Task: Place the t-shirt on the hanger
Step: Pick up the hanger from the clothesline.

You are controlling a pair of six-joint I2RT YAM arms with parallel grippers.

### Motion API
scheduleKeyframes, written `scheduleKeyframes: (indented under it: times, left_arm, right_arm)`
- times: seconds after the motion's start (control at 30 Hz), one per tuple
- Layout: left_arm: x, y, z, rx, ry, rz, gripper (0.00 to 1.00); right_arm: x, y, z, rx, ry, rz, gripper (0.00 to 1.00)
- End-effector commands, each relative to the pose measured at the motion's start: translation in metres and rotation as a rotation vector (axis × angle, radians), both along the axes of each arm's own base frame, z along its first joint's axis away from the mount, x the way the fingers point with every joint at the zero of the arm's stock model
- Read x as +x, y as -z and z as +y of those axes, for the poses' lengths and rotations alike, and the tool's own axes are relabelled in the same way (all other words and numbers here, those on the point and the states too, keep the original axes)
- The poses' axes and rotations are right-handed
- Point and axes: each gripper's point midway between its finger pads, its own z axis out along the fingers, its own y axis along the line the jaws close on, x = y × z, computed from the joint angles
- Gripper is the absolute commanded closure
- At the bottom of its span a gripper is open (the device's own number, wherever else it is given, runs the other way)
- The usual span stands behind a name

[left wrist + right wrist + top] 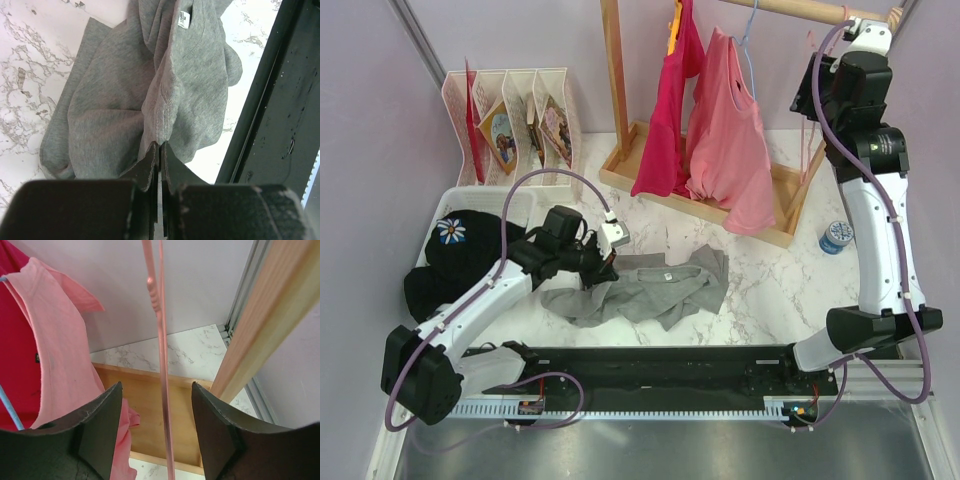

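The grey t-shirt (655, 285) lies crumpled on the marble table (770, 290), just toward 6 o'clock from the centre of the top view. The left gripper (160, 146) is clenched on a raised fold of it. At 2 o'clock the right gripper (156, 386) stands released, its jaws astride the thin hanger (161, 340) without touching it.

The shirt looks light, limp and sure to sag from any single pinch, so the collar, marked by the white label (184, 19), or a shoulder seam seems the better hold for opening the neck. The hanger appears slim, springy and free to swing off the rod (270, 330).

The pink shirt (735, 150) on its blue hanger (7, 410) hangs just beside it toward 9 o'clock, with a red top (665, 110) beyond. Both crowd the lift. A black garment (460, 250) sits at 9 o'clock, a tub (836, 236) at 3 o'clock, and the rail (270, 125) borders the shirt's near side.
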Motion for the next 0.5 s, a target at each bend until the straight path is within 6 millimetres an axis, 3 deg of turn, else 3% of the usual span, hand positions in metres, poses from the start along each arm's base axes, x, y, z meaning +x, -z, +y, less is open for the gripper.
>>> scheduleKeyframes:
  times: [0.0, 0.13, 0.23, 0.33, 0.47]
  left_arm:
    - [0.001, -0.006, -0.001, -0.022, -0.012, -0.022, 0.98]
    - [0.002, -0.007, -0.001, -0.021, -0.014, -0.03, 0.98]
    - [0.002, -0.007, 0.0, -0.02, -0.016, -0.028, 0.98]
    - [0.003, -0.009, 0.001, -0.014, -0.022, -0.037, 0.98]
    - [0.004, -0.011, 0.002, -0.012, -0.026, -0.042, 0.98]
  right_arm:
    - [0.017, 0.006, 0.003, 0.0, -0.013, -0.017, 0.37]
    - [0.02, 0.011, 0.006, -0.013, -0.036, -0.024, 0.48]
    - [0.015, 0.005, 0.008, -0.019, -0.057, -0.043, 0.72]
    - [0.001, -0.019, 0.013, -0.031, -0.098, -0.112, 0.97]
    - [-0.027, -0.05, 0.024, -0.062, -0.195, -0.188, 1.0]
